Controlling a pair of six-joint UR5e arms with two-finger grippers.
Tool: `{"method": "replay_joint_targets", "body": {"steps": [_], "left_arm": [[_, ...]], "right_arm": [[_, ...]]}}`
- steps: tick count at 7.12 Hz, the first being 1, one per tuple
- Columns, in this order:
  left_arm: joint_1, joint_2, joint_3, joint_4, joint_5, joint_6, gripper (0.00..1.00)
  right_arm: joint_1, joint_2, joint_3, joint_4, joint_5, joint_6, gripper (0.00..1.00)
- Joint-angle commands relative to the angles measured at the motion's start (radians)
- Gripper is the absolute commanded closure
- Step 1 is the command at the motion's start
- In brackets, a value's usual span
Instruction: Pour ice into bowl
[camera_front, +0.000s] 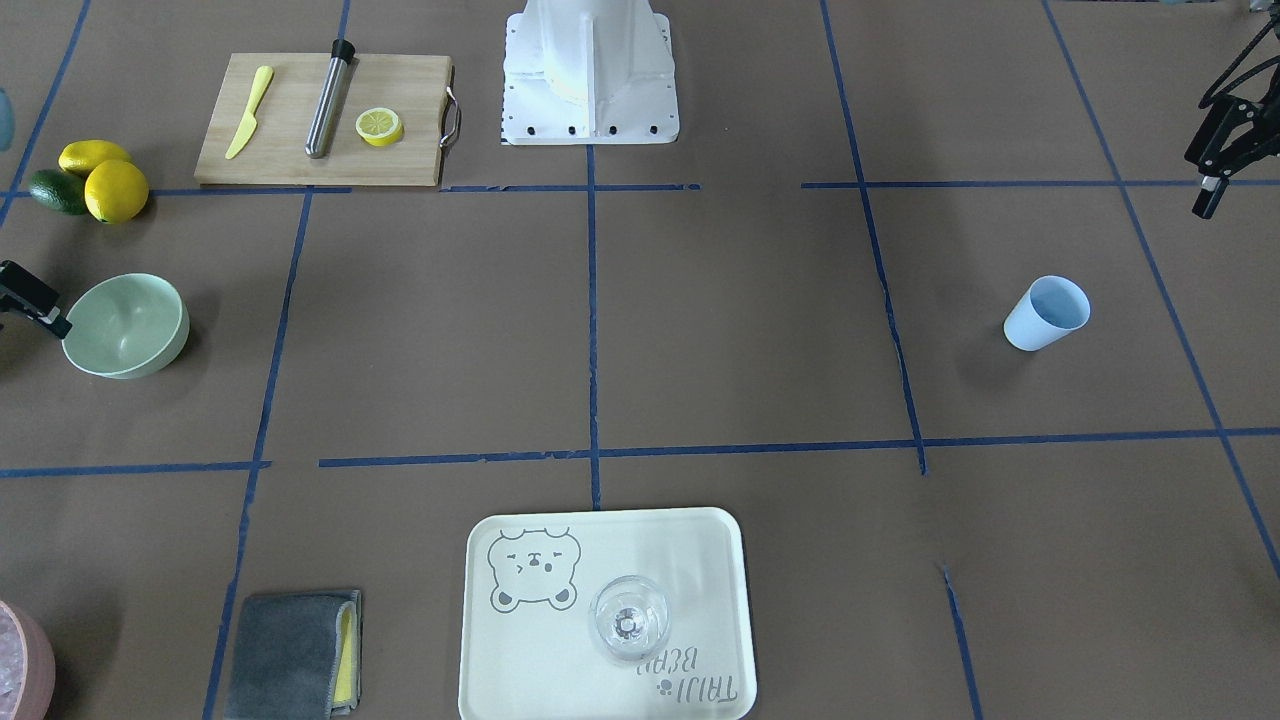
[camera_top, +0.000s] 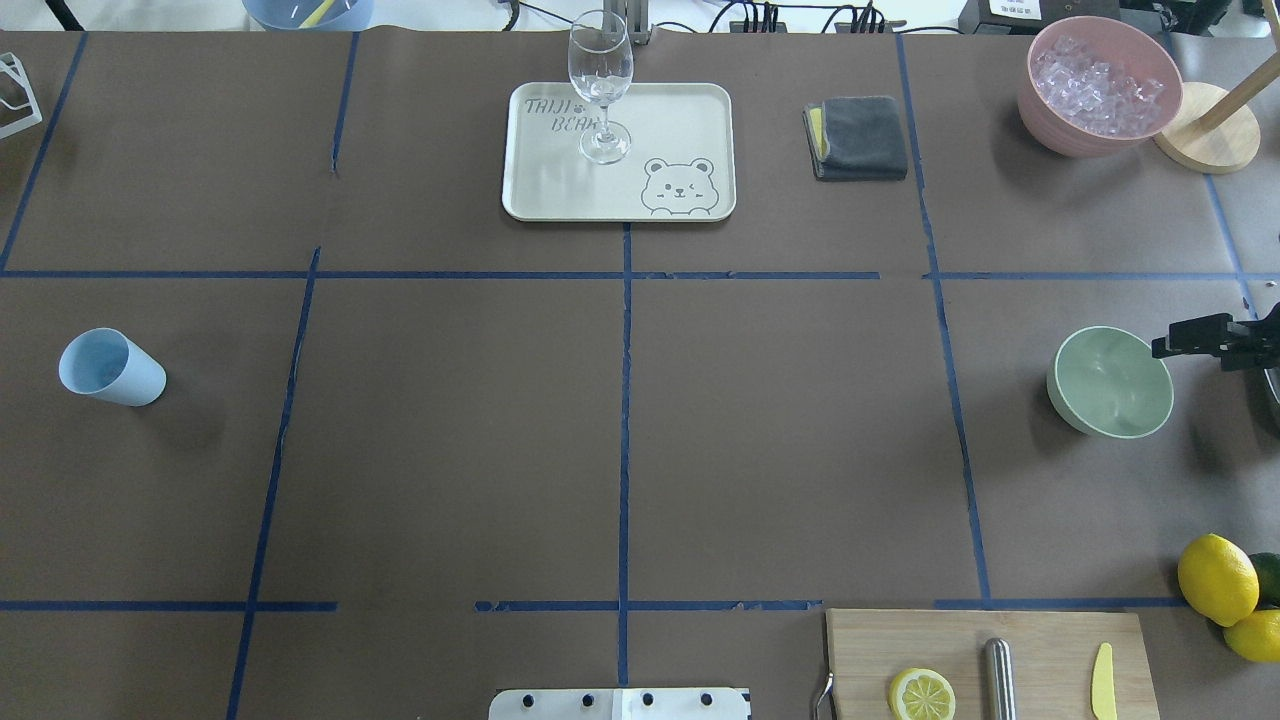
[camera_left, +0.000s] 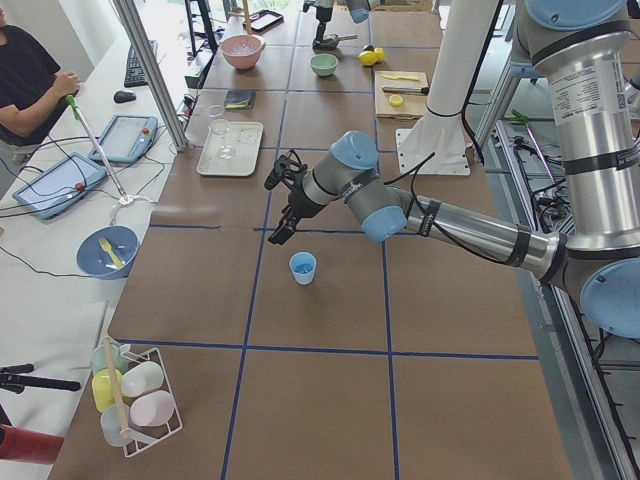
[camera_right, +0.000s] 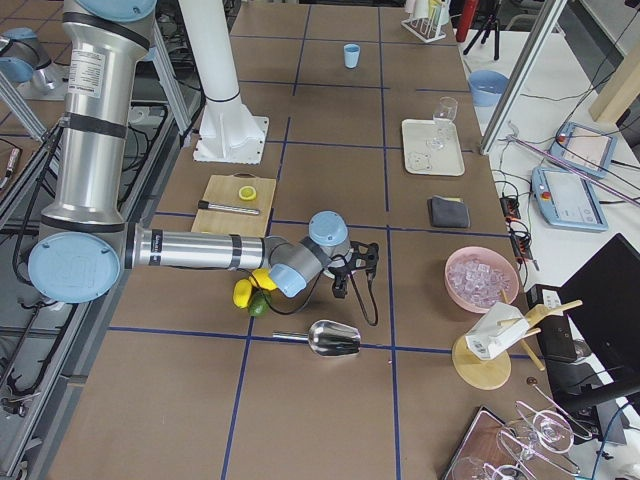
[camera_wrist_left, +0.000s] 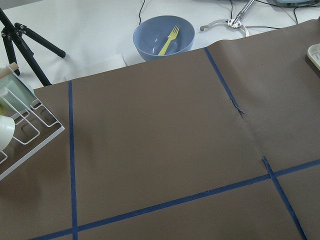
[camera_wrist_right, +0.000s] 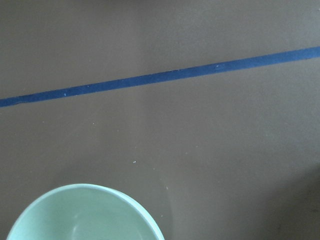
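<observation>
The mint-green bowl (camera_top: 1110, 382) stands empty on the table's right side, also seen as the bowl (camera_front: 125, 325), and its rim fills the bottom of the right wrist view (camera_wrist_right: 85, 212). My right gripper (camera_top: 1175, 345) hovers just beyond the bowl's outer edge, open and holding nothing. The ice (camera_top: 1100, 80) lies heaped in a pink container (camera_top: 1040, 105) at the far right corner. My left gripper (camera_left: 275, 210) hangs open above the table near the light blue cup (camera_top: 110, 367), apart from it.
A metal scoop (camera_right: 330, 340) lies right of the bowl. A tray (camera_top: 690, 120) with a wine glass (camera_top: 600, 70) stands at the far middle, a grey cloth (camera_top: 860, 138) beside it. The cutting board (camera_front: 290, 160) holds a lemon half, knife and steel rod; lemons (camera_front: 115, 190) sit nearby.
</observation>
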Motion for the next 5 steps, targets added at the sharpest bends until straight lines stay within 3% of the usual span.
{"method": "replay_joint_targets", "body": {"steps": [1, 2, 3, 4, 5], "left_arm": [[0.005, 0.001, -0.007, -0.001, 0.006, -0.005, 0.0], [0.005, 0.001, -0.007, -0.001, 0.006, -0.005, 0.0], [0.008, 0.001, -0.007, -0.001, 0.003, -0.005, 0.0], [0.008, 0.002, -0.007, -0.001, 0.002, -0.006, 0.0], [0.009, 0.002, -0.005, -0.001, 0.002, -0.006, 0.0]], "right_arm": [[-0.062, 0.004, -0.008, 0.02, -0.01, 0.027, 0.0], [-0.071, 0.002, -0.008, 0.015, -0.01, 0.028, 0.0], [-0.073, 0.002, -0.008, 0.015, -0.01, 0.03, 0.3], [-0.072, -0.001, -0.01, 0.015, -0.01, 0.031, 0.8], [-0.071, -0.001, -0.01, 0.015, -0.01, 0.031, 1.0]]}}
